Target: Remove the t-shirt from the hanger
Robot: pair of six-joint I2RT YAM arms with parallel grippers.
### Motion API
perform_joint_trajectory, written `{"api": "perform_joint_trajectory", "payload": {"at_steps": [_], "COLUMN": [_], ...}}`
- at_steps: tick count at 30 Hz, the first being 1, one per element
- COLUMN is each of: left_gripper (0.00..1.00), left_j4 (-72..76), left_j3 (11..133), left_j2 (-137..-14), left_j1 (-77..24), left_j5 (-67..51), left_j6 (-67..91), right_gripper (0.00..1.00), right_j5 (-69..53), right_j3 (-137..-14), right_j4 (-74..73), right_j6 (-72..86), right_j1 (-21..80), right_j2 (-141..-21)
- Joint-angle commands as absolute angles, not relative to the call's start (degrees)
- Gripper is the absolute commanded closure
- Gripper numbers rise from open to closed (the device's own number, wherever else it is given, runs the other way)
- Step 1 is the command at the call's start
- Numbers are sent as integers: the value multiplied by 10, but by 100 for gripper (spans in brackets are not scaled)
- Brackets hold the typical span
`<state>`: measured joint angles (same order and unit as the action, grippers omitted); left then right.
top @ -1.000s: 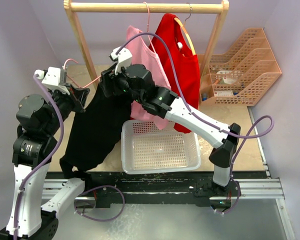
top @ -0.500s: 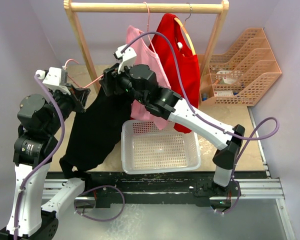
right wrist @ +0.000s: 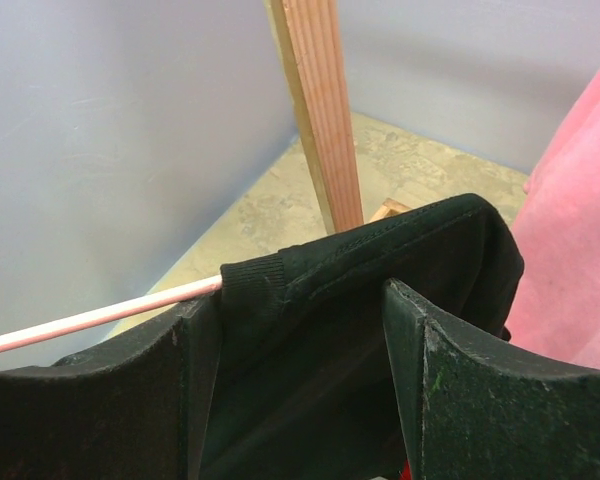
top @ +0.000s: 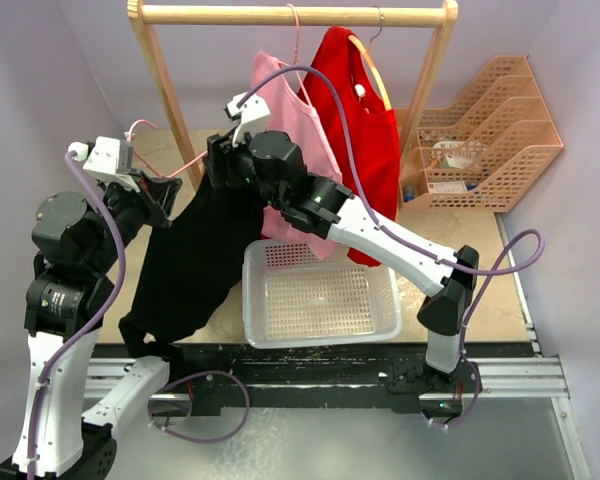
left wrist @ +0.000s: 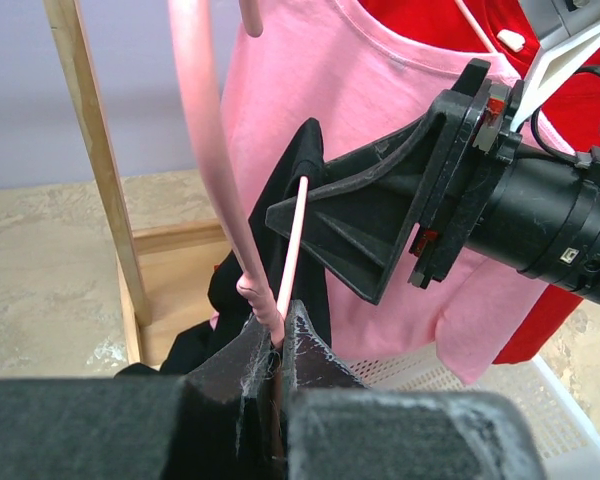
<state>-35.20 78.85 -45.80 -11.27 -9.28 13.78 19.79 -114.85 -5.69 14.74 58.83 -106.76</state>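
Note:
A black t-shirt [top: 190, 260] hangs on a thin pink hanger [top: 185, 163], off the rail, left of the basket. My left gripper [top: 160, 195] is shut on the pink hanger [left wrist: 250, 270] near its neck. My right gripper [top: 220, 160] is open, its fingers [right wrist: 450, 390] either side of the black shirt's shoulder and collar [right wrist: 320, 300]. The hanger arm [right wrist: 90, 320] pokes out of the collar on the left. In the left wrist view the right gripper [left wrist: 310, 215] sits at the black shirt [left wrist: 295, 170].
A pink shirt [top: 290, 110] and a red shirt [top: 365, 110] hang on the wooden rack [top: 290, 15]. A white mesh basket [top: 320, 295] sits below. A peach file organiser [top: 485, 130] stands at the right. The rack's left post [top: 165, 95] is close behind the grippers.
My right gripper has closed a little at the shirt's shoulder. The left gripper keeps its hold on the hanger, hardly moved.

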Motion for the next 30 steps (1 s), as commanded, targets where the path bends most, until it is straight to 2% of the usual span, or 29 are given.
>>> {"api": "perform_joint_trajectory", "payload": {"at_steps": [1, 5, 9, 13, 24, 30], "left_gripper": [100, 100, 100, 100, 100, 100], "left_j4": [-304, -307, -310, -309, -303, -306], "left_j3": [791, 794, 794, 790, 781, 778], "left_j2": [-450, -448, -448, -451, -455, -457], "left_j1": [-111, -111, -111, -111, -111, -111], "left_j5": [-103, -103, -98, -94, -89, -87], "left_j6": [151, 150, 149, 147, 145, 144], "right_gripper": [36, 39, 47, 49, 50, 41], "right_j5": [241, 245, 247, 247, 259, 242], "right_j3": [-1152, -1146, -1141, -1129, -1082, -1061], "right_j4": [-20, -22, -24, -17, -4, 15], "right_j6": [136, 133, 133, 134, 138, 147], "right_j1": [591, 591, 590, 590, 590, 591], "right_j2": [-1055, -1055, -1055, -1049, -1018, -996]}}
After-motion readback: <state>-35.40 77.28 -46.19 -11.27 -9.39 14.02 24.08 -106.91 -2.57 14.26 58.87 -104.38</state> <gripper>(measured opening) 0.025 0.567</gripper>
